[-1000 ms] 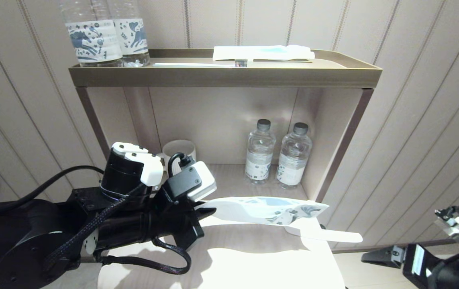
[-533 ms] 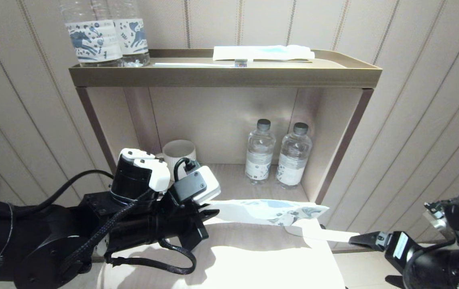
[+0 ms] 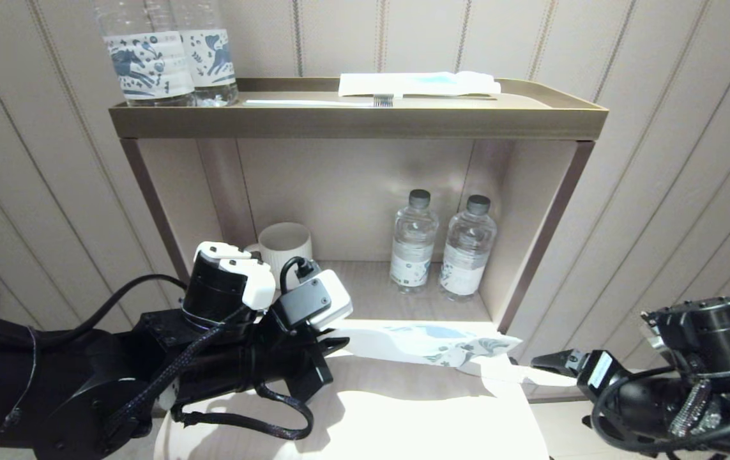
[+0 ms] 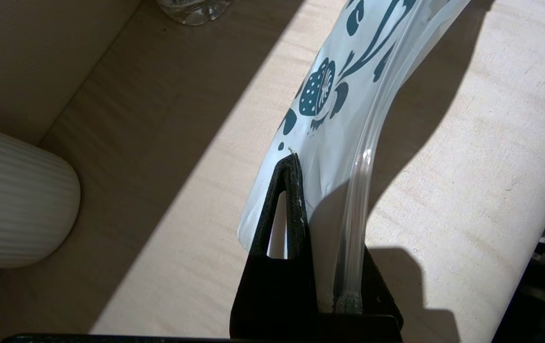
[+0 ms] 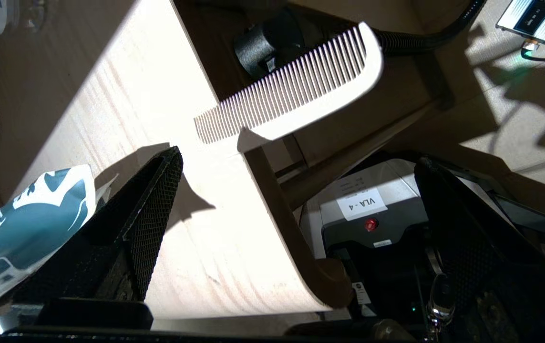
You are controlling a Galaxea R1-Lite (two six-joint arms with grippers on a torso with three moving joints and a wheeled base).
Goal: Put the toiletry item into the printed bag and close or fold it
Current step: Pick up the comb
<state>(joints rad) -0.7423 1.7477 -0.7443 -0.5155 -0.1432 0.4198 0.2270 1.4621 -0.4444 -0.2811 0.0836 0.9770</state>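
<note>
Left claw pinches our printed bag above the counter; right claw spread near the comb; bottles behind.

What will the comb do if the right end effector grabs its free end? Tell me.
The comb looks thin and flat, so probably light and fairly stiff. It sticks out past the shelf edge, so a pull might slide it off.

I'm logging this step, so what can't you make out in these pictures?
- The comb's back edge over the counter: right wrist view, glare hides it there.
- Left gripper jaws' far side: left wrist view, bag hides it.
- Packet on the top shelf: head view, shelf rim cuts it.
</note>
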